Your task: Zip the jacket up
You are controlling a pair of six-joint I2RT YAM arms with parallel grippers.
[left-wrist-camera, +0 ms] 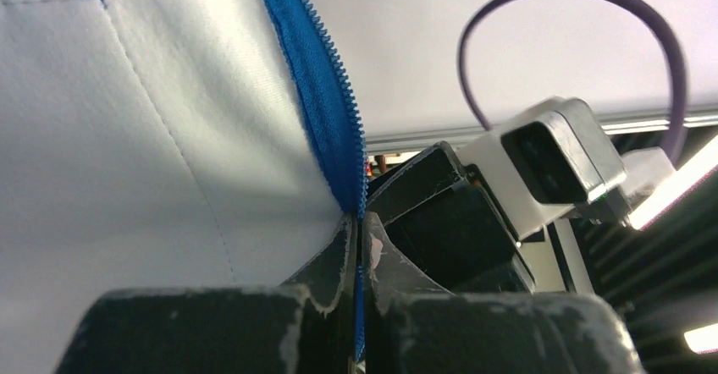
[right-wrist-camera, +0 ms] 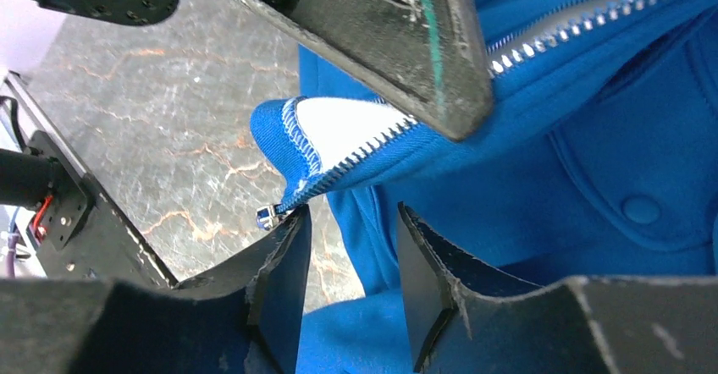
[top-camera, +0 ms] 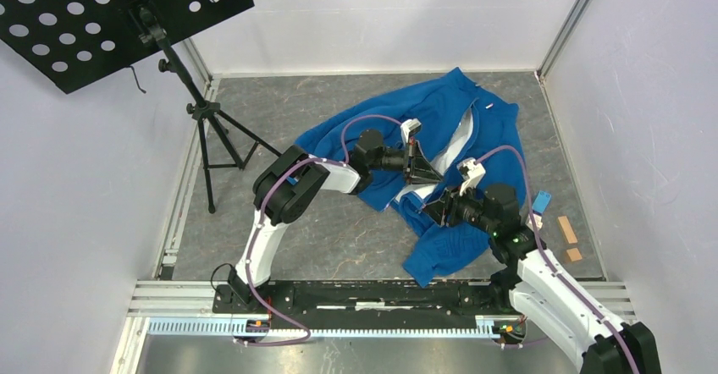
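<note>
The royal-blue jacket (top-camera: 440, 129) lies spread on the grey floor, its front open and the pale lining (top-camera: 453, 147) showing. My left gripper (top-camera: 421, 171) is shut on the jacket's zipper edge (left-wrist-camera: 326, 120), the blue tape pinched between its fingers (left-wrist-camera: 339, 264), white lining beside it. My right gripper (top-camera: 436, 211) is open just below it. In the right wrist view the zipper teeth (right-wrist-camera: 542, 40) run to the lower end, where a small metal end piece (right-wrist-camera: 267, 217) sits by a fingertip of my right gripper (right-wrist-camera: 284, 247). Blue fleece lies between the open jaws, which grip nothing.
A black music stand (top-camera: 118, 14) on a tripod (top-camera: 212, 129) stands at the back left. A small blue block (top-camera: 542, 201) and two tan wooden blocks (top-camera: 567, 230) lie right of the jacket. White walls enclose the floor.
</note>
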